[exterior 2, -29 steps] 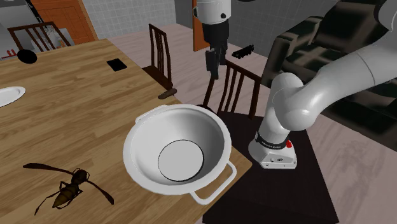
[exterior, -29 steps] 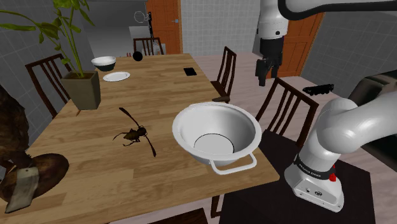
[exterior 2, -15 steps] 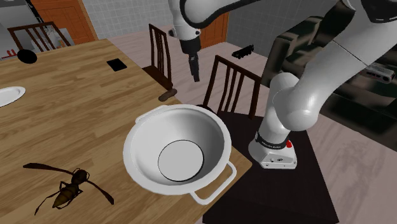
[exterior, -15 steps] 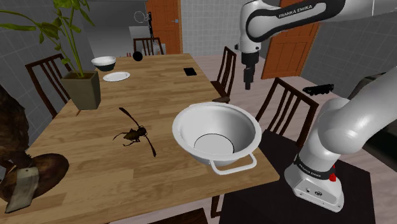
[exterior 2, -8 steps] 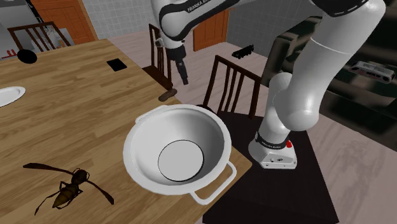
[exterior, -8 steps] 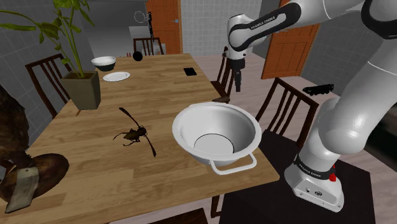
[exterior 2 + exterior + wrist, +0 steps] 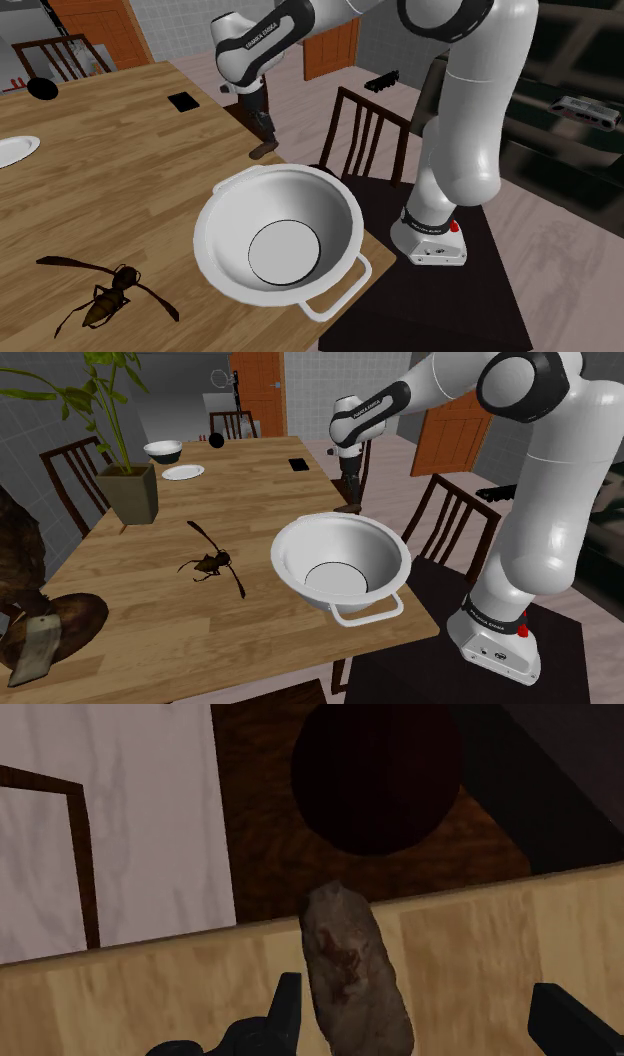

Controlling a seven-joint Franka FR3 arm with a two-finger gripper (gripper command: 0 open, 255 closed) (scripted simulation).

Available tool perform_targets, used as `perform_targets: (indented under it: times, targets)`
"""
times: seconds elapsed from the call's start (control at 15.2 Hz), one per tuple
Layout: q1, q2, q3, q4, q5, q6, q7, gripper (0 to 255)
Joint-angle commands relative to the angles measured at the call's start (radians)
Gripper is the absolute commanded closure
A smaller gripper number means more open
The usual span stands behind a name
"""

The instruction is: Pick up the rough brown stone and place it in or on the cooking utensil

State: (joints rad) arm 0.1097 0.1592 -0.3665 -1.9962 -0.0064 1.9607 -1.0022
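One potted plant (image 7: 128,492) stands at the shoulder view's left on the single wooden table (image 7: 150,602). Rightward follow one small white bowl (image 7: 163,450), one white plate (image 7: 183,472), one wasp figure (image 7: 212,562) and one white pan (image 7: 300,552) at centre right. One rough brown stone (image 7: 349,509) lies on the table's edge, just above the pan in the frame and apart from it. One black gripper (image 7: 350,490) hangs close over the stone. In the wrist view its two fingers (image 7: 285,1004) stand spread apart. The stone lies between them, nearer one finger, and is not clasped.
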Motion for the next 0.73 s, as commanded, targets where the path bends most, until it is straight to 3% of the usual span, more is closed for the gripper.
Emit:
perform_targets:
  times: [0.0, 0.66]
  targets:
    - [-0.009, 0.089, 0.013, 0.071, 0.033, 0.009, -0.081, 0]
    - [-0.019, 0.146, 0.024, 0.028, 0.053, 0.106, -0.113, 0]
